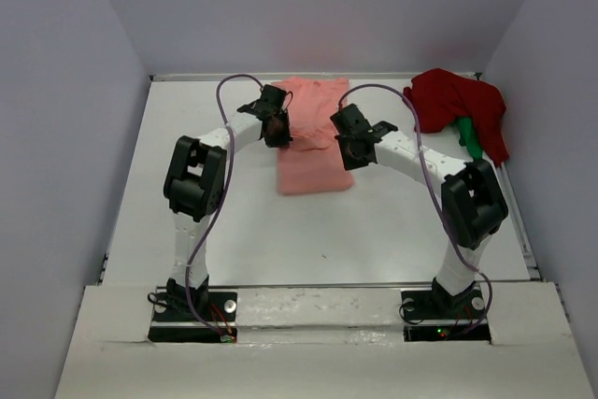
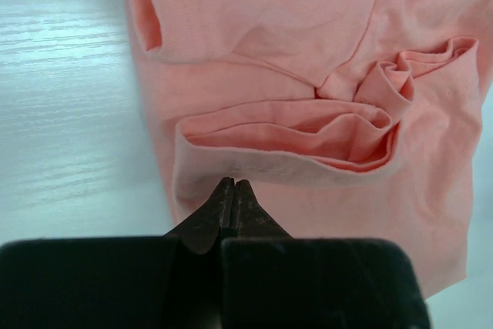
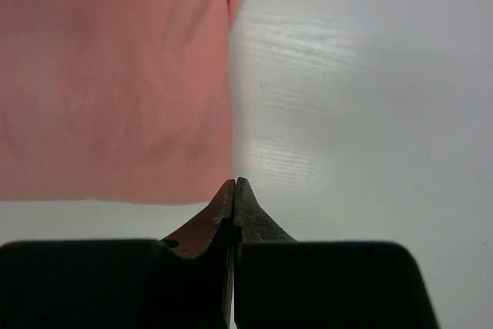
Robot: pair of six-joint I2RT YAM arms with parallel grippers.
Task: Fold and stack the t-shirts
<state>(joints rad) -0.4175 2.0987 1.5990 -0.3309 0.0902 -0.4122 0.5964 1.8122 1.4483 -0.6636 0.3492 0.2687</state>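
Note:
A salmon-pink t-shirt lies partly folded at the middle back of the white table, with a bunched fold across it. My left gripper hovers over its left part, jaws shut and empty. Over the shirt's right edge is my right gripper, also shut with nothing in it. A dark red t-shirt lies crumpled at the back right corner. Part of a bright green t-shirt pokes out from under it.
Grey walls enclose the table on the left, back and right. Purple cables loop along both arms. The arm bases sit at the near edge.

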